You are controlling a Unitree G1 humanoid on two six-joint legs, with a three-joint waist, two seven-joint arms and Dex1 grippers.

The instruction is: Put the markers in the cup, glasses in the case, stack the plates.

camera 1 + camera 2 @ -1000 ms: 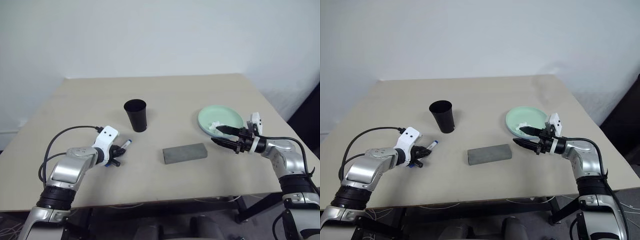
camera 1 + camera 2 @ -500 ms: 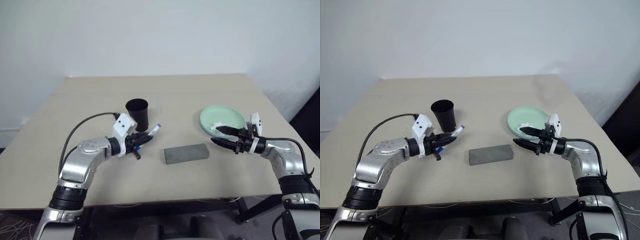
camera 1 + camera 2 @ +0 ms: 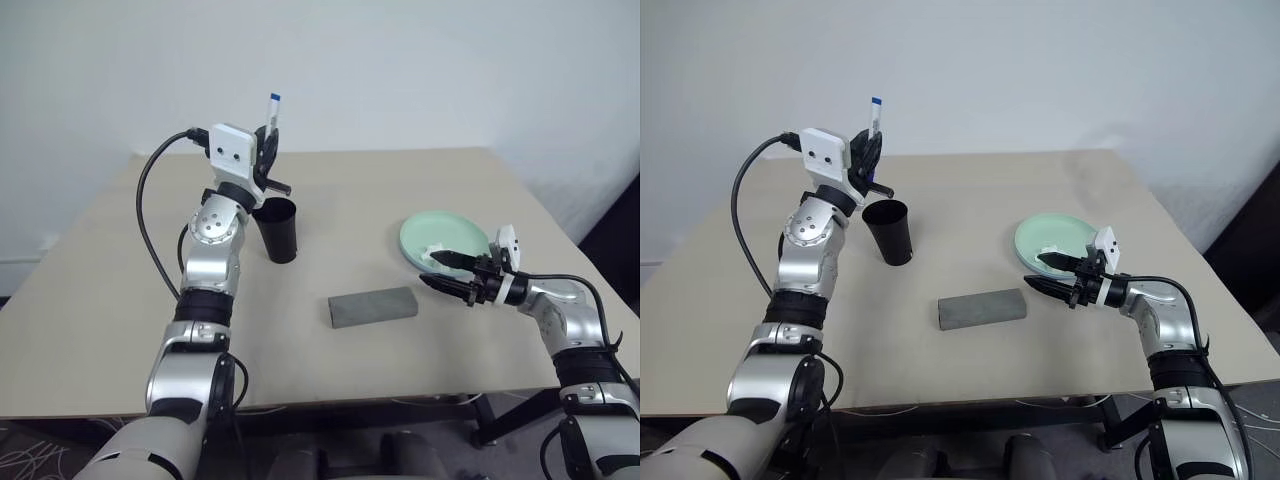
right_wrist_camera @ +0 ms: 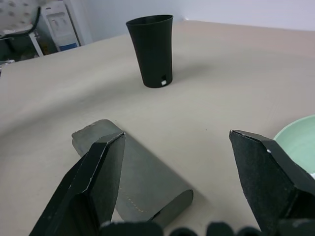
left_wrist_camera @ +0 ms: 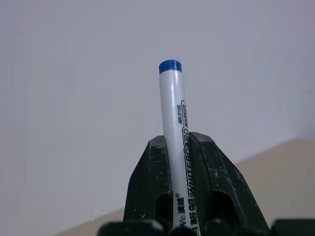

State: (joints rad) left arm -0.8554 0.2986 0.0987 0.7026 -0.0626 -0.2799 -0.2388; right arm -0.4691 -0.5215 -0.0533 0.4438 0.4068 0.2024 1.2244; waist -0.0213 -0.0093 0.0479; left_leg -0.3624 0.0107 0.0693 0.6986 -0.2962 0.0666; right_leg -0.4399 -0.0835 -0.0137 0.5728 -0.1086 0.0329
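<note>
While the left hand (image 3: pixel 268 150) pinches a marker (image 3: pixel 272 112) upright above the cup (image 3: pixel 274 229), the marker step looks underway; next it must go blue end up into the rim. Mid-worktop (image 3: pixel 120 300) the closed case (image 3: pixel 372 306) blocks nothing. Rightward, the right hand (image 3: pixel 440 270) hovers spread beside the mint plate (image 3: pixel 444 239)
</note>
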